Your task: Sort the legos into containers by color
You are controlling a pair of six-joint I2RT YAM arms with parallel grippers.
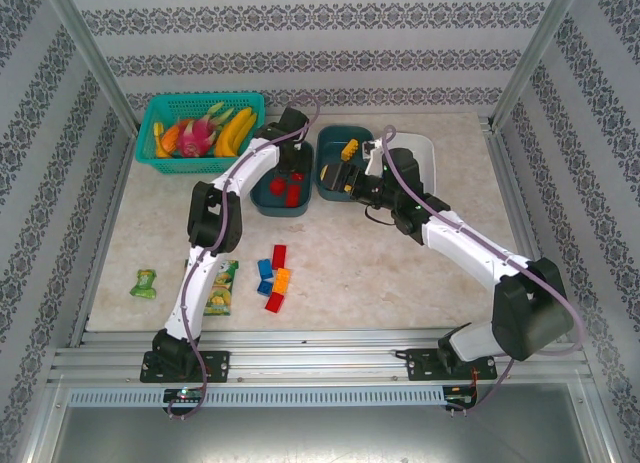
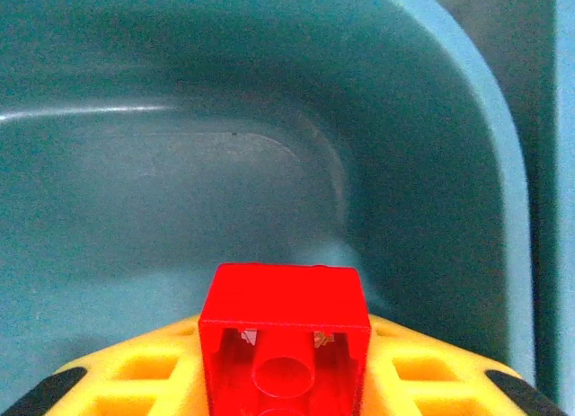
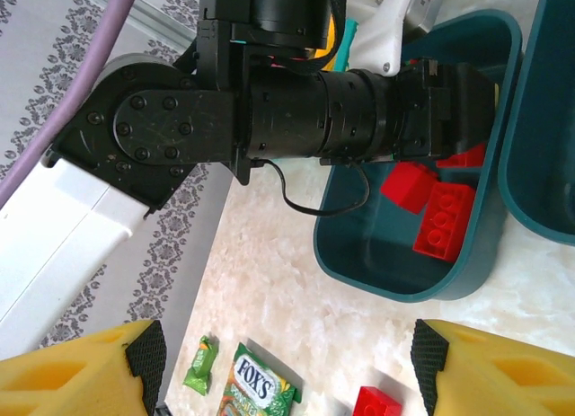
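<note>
A red brick [image 2: 284,340] sits between the yellow pads [image 2: 135,380] of the left gripper [image 2: 284,393], low inside a dark teal tub [image 2: 180,164]; if the pads press it, I cannot tell. Other red bricks [image 3: 431,205] lie in this tub. The right gripper [image 3: 287,371] has its fingers wide apart, holding nothing.

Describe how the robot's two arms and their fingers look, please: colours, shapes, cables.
The left arm and the right arm have white links between bulky black joints. A lilac cable runs along each. The right fingers are yellow, with black tips; the left fingers are yellow too, with square recesses.
</note>
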